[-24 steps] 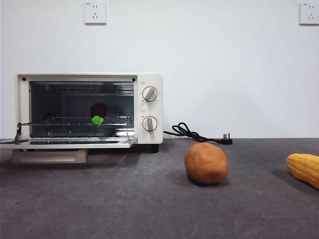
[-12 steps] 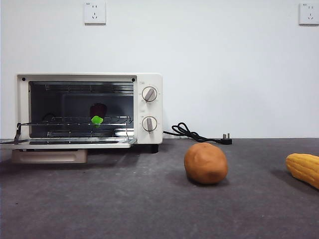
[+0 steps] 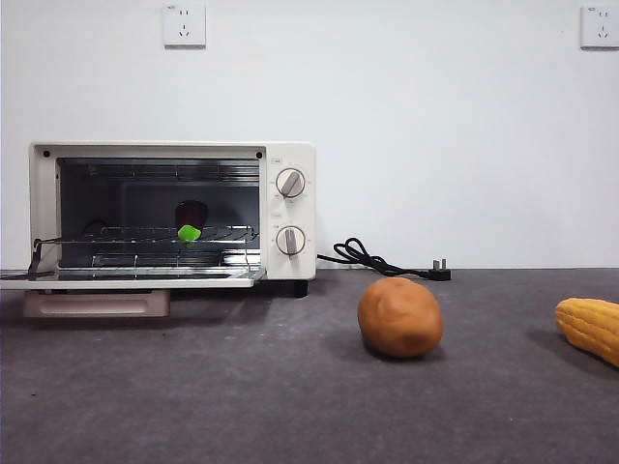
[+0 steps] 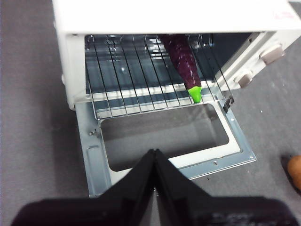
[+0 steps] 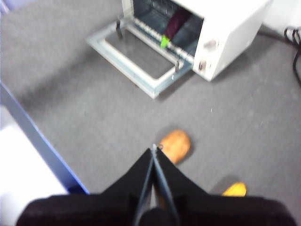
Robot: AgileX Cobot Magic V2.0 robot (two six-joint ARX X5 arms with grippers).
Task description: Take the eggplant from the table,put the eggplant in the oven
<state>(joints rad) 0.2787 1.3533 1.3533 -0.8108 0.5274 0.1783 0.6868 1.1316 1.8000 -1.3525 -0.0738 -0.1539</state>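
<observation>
Now, front view — oven count: one oven (image 3: 174, 213), cream-white, door (image 3: 131, 281) folded down flat, standing at the left on the worktop (image 3: 290, 387).
Front view — knobs: two round knobs (image 3: 290, 183) on the oven's right panel, one above the other.
Front view — eggplant count: one eggplant (image 3: 191, 217), lying on the wire rack (image 3: 145, 235) inside the oven, green stem end toward the open door.
Front view — other vegetables: one orange-brown potato (image 3: 399, 317) on the worktop right of the oven, well apart from it; one yellow corn cob (image 3: 590, 327) at the right edge, partly cut off.
Front view — cable and sockets: one black power cord (image 3: 377, 260) with plug lying behind the potato; two wall sockets (image 3: 185, 24) high on the white wall.
Front view — arms: none showing.
Left wrist view — left claw (image 4: 154, 157): closed, jaws pressed together, holding nothing, hanging above the lowered door.
Left wrist view — contents: same single eggplant on the rack, toward the knob side, stem tip near the rack's front edge; sliver of the potato at the picture's edge.
Right wrist view — right claw (image 5: 154, 153): closed, empty, high over the worktop above the potato.
Right wrist view — counted: one oven, one eggplant inside, one potato, one corn cob tip; picture somewhat blurred.
</observation>
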